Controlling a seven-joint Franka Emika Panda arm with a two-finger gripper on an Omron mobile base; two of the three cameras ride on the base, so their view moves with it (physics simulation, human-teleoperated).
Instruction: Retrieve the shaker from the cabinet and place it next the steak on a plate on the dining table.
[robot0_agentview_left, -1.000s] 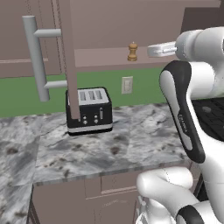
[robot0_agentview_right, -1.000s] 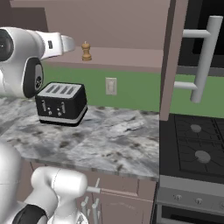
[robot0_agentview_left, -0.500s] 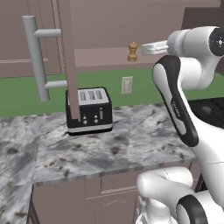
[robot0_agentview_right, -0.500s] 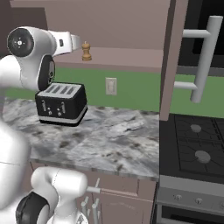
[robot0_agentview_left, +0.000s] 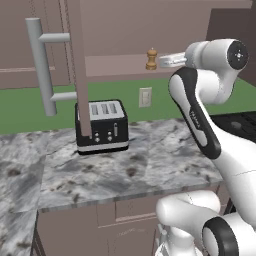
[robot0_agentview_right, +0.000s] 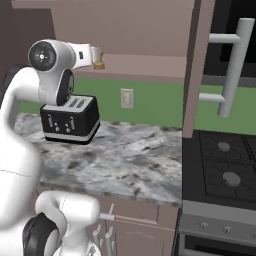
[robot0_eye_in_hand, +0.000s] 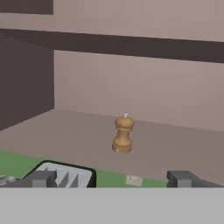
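- Left base view: cabinet (robot0_agentview_left: 120, 35) door swung open; shaker (robot0_agentview_left: 151, 59) upright near the shelf's front edge, gripper (robot0_agentview_left: 162, 61) just beside it.
- Right base view: shaker (robot0_agentview_right: 99, 59) ungrasped; black toaster (robot0_agentview_right: 70, 119) on the counter below.
- Hand view: fingers (robot0_eye_in_hand: 41, 178) spread wide, empty; shaker (robot0_eye_in_hand: 123, 134) ahead. Grasp, carry and placing remain.

place: kitchen | signs: toaster (robot0_agentview_left: 101, 127), marbled counter (robot0_agentview_left: 135, 170), probably stove (robot0_agentview_right: 222, 165)

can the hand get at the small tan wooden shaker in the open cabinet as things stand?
Probably yes. The small tan wooden shaker stands alone and upright on the mauve-brown cabinet's bare shelf, door swung aside. The hand is open, aimed straight at it, with nothing between them; it just hasn't closed the gap yet.
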